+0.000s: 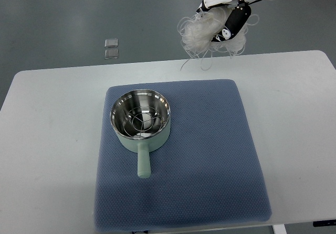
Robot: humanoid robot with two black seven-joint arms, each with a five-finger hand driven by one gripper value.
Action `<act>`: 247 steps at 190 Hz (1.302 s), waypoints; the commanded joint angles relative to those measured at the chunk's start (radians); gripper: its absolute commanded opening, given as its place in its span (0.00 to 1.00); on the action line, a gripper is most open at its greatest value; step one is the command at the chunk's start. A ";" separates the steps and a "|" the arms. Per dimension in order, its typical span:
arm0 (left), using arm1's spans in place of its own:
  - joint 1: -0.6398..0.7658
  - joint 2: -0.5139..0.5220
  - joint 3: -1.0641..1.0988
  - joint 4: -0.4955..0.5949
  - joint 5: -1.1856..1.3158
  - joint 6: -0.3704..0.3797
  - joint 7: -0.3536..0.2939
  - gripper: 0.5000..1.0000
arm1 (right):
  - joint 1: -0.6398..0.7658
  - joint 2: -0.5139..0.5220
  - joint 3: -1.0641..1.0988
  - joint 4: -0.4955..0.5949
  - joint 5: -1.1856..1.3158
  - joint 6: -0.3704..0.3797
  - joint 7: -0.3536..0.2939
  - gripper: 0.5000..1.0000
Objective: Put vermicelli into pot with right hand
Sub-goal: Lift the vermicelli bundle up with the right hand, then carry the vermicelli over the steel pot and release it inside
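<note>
- The vermicelli (202,34) is seen as a loose, tangled bundle of thin white, half-transparent strands, held up in the air in the upper right part of the top view.
- The bundle is gripped by the right hand (231,21), whose black and white fingers (234,25) are curled around the right side of the strands.
- Most of the bundle hangs to the left of and below the hand, and a few single strands are hanging down lower, with their ends seen over the far edge of the surface (42,139).
- The arm of this hand is white and comes in from the upper right corner of the picture.
- The vermicelli is well apart from the pot (140,120); no strand is seen inside it.
- The pot is pale green on the outside and shiny metal on the inside, and it is standing upright on the left half of a blue mat (210,160).
- At the bottom of the pot a wire rack (140,119) with rings and crossing wires is seen.
- The short green handle (143,163) of the pot is pointed toward the near edge.
- The blue mat has a fine textured weave and is laid in the middle of the light grey surface.
- Beyond the far edge, two small clear square objects (111,49) are lying on the grey floor (52,24), one just behind the other.
- The left hand is not shown in the picture.
</note>
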 commanded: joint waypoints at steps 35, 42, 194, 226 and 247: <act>0.000 0.000 0.000 0.000 0.000 -0.001 0.000 1.00 | 0.019 0.321 -0.036 -0.144 0.057 -0.073 -0.003 0.00; 0.000 0.000 -0.002 0.001 0.000 -0.001 0.000 1.00 | 0.010 0.376 -0.041 -0.177 0.059 -0.085 -0.003 0.00; 0.000 0.000 -0.002 0.000 0.000 0.000 0.000 1.00 | -0.266 0.557 -0.030 -0.354 0.040 -0.145 -0.002 0.14; 0.000 0.000 -0.002 0.001 0.000 0.000 0.000 1.00 | -0.280 0.557 -0.021 -0.354 0.051 -0.154 0.000 0.35; 0.000 0.000 -0.002 0.001 0.000 0.000 0.000 1.00 | -0.292 0.557 -0.001 -0.354 0.056 -0.152 0.001 0.61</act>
